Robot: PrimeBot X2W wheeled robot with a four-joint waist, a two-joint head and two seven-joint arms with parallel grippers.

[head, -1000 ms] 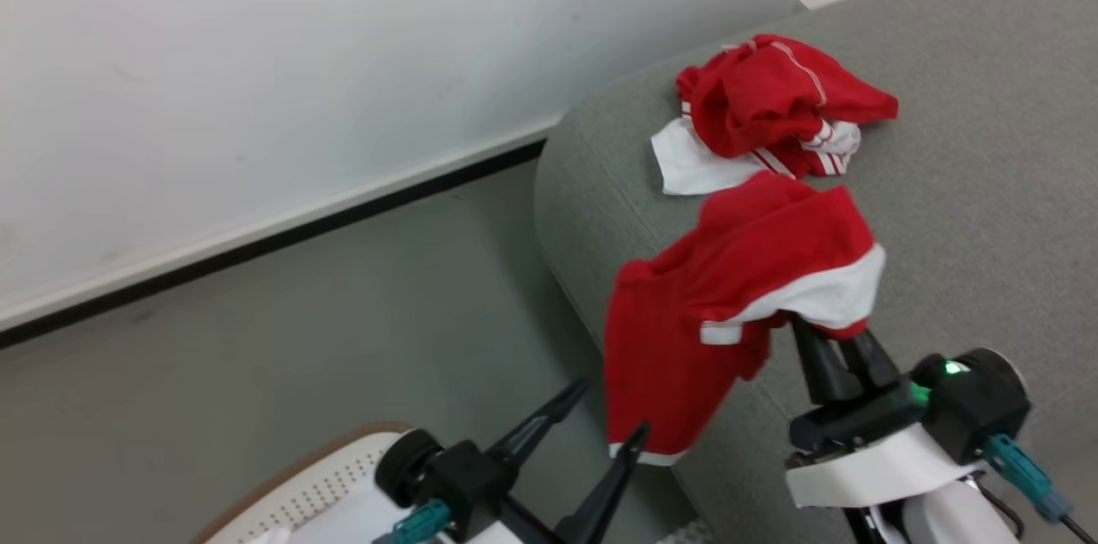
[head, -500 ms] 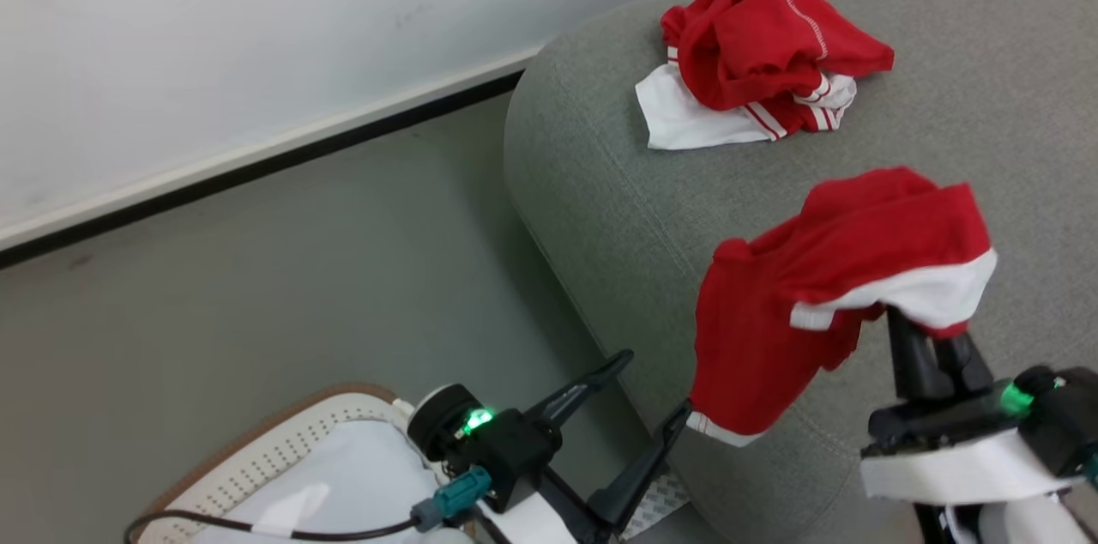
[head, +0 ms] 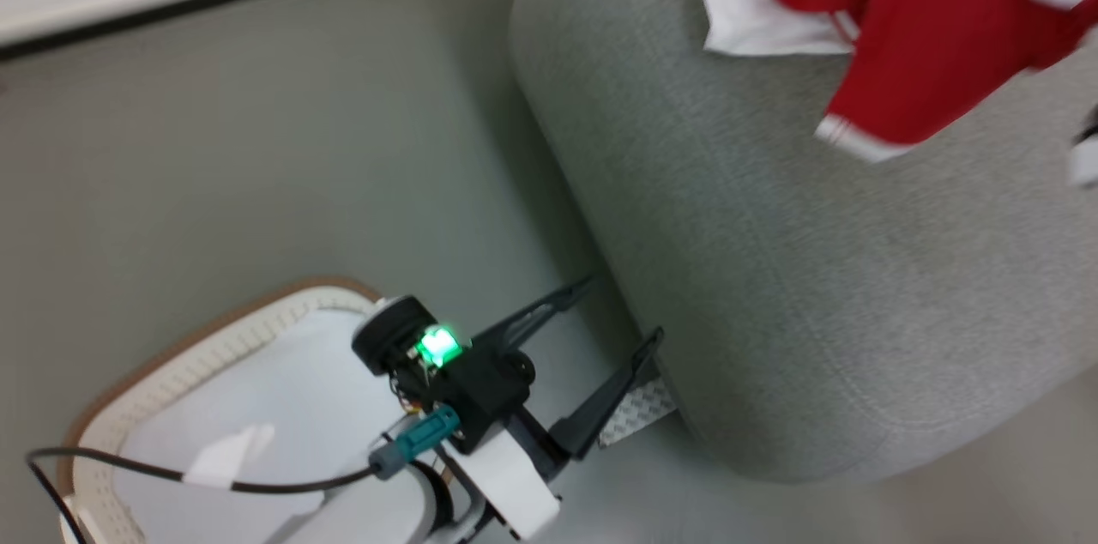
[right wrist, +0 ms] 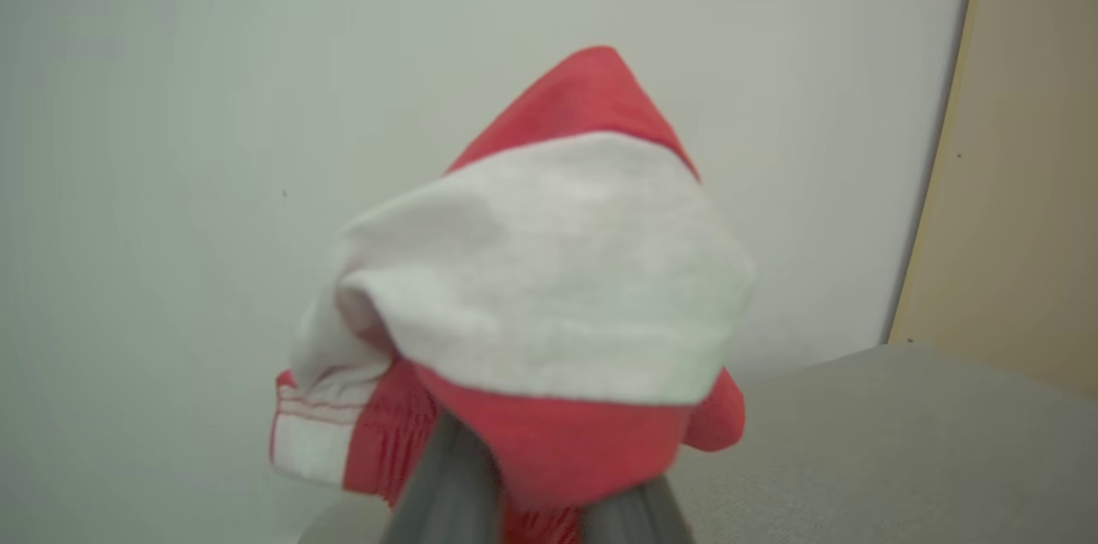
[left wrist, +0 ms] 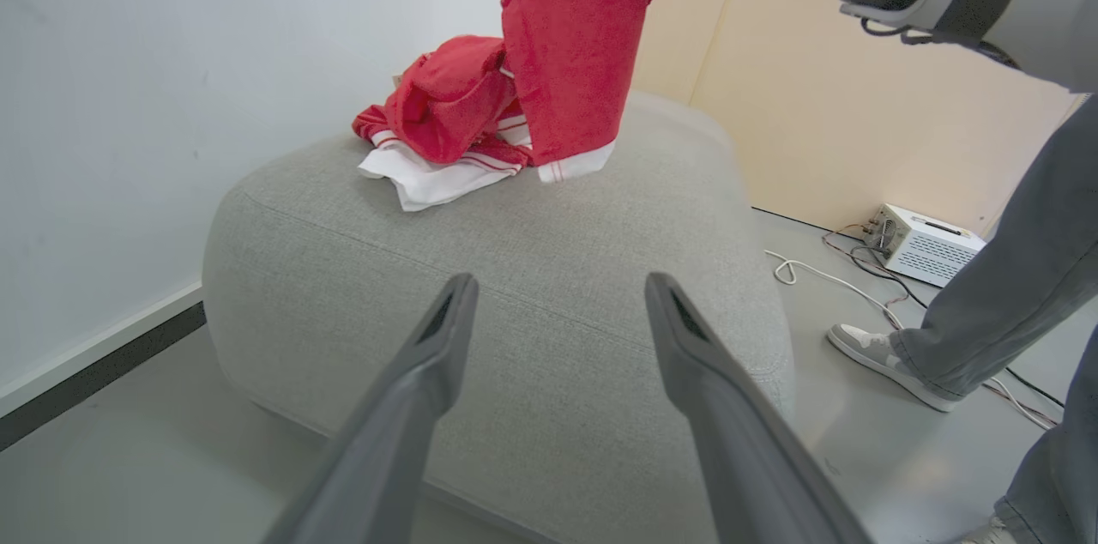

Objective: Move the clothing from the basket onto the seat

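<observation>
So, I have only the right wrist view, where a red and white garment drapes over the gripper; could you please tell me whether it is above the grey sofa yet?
Observer: Yes, the hanging red garment with a white hem is above the large light grey fabric sofa.
Operator: Thank you; is anything already lying there?
Observer: A crumpled red and white garment lies on the sofa top, right beside the hanging one.
Operator: And where is the other arm?
Observer: The left gripper is open and empty, low beside the sofa, next to the oval white plastic basket.
</observation>
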